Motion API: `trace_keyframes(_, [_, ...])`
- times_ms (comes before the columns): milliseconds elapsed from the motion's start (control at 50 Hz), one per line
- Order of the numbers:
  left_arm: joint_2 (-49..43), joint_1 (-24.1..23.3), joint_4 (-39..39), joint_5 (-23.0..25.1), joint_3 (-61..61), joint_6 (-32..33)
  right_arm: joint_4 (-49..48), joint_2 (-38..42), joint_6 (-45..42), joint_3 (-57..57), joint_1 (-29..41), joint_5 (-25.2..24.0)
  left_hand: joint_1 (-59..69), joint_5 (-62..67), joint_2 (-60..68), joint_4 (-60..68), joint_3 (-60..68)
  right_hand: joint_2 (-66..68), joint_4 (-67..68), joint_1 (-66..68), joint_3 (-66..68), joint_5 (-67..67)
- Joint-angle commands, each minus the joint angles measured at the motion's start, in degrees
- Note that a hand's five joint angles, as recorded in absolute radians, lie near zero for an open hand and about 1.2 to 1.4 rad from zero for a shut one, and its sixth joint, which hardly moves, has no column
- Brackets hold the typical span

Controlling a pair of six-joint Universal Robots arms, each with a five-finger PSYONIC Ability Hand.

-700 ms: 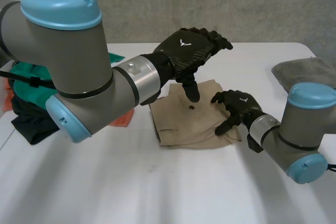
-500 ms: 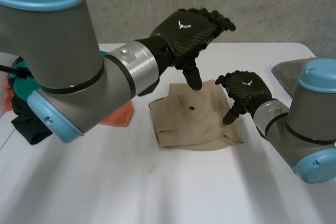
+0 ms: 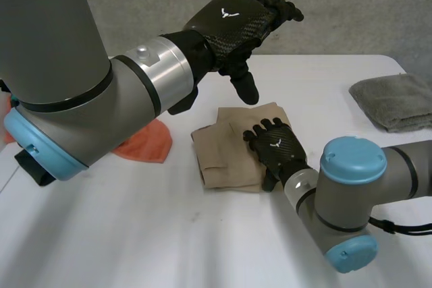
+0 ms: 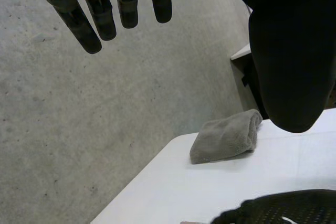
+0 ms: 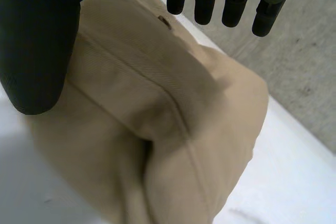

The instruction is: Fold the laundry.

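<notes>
Right robot hand (image 3: 275,148): hovers just above the folded tan garment (image 3: 219,153) mid-tabletop (image 3: 135,234), fingers straight, gripping nothing. Left robot hand (image 3: 233,21): hovers above the garment's far edge, fingers relaxed, empty. Press evenly, smooth outward to set the crease, avoid dragging layers askew. Grey towel (image 3: 395,99) well apart at right, orange cloth (image 3: 145,146) near at left; neither obstructs.

Tan garment (image 5: 157,108): cloth, finely ribbed weave, matt; stitched seams noted.
Grey towel (image 4: 226,140): cloth, fuzzy pile.
Table (image 3: 202,234): smooth, white, matt.
Left hand (image 3: 233,21): black woven-patterned shell, faint sheen.
Wall (image 4: 105,129): rough, mottled concrete.
</notes>
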Motion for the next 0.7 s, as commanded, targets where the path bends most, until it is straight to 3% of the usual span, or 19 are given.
trace_keyframes(20, [-0.3,0.3,0.0,0.0,0.0,-0.6,-8.8,2.7,-1.6,-1.7,-1.0,0.2,-1.2,-2.7,-1.5,-1.5,-1.7,3.8,3.5,3.3,3.8,3.0])
trace_keyframes(100, [-0.3,0.3,0.0,0.1,-0.1,-1.3,-11.2,4.9,-0.9,-4.4,-1.2,0.1,-1.2,-2.7,-1.5,-1.5,-1.7,12.3,12.0,11.9,12.3,11.6])
trace_keyframes(140, [-0.2,0.3,0.0,0.1,-0.3,-1.6,-10.7,6.1,-0.6,-6.6,-1.3,-0.1,-1.2,-2.7,-1.5,-1.5,-1.7,33.3,33.0,32.9,33.3,32.5])
trace_keyframes(180, [-0.2,0.4,0.0,0.1,-0.4,-1.7,-9.9,6.7,-0.4,-8.0,-1.5,-0.1,-1.2,-2.7,-1.5,-1.5,-1.7,63.5,63.2,63.1,63.5,62.7])
trace_keyframes(200, [-0.2,0.5,-0.1,0.1,-0.4,-1.7,-8.8,7.2,0.1,-9.4,-1.8,-0.2,-1.2,-2.7,-1.5,-1.5,-1.7,68.0,67.7,67.6,68.0,67.3])
trace_keyframes(400, [0.9,1.6,0.0,0.1,0.4,-2.3,-4.9,4.5,6.8,-16.9,-5.6,-3.5,-1.2,-2.7,-1.5,-1.5,-1.7,68.0,67.8,67.6,68.1,67.3])
trace_keyframes(540, [2.6,1.9,0.0,0.2,3.4,-3.3,-2.8,2.0,9.8,-30.6,-13.7,-3.0,-1.2,-2.7,-1.5,-1.5,-1.7,68.0,67.8,67.6,68.1,67.3])
trace_keyframes(700, [3.4,1.9,-0.1,-0.1,5.5,-5.6,1.6,7.7,14.1,-48.6,-25.5,-2.8,-1.2,-2.7,-1.5,-1.5,-1.7,68.0,67.8,67.6,68.1,67.3])
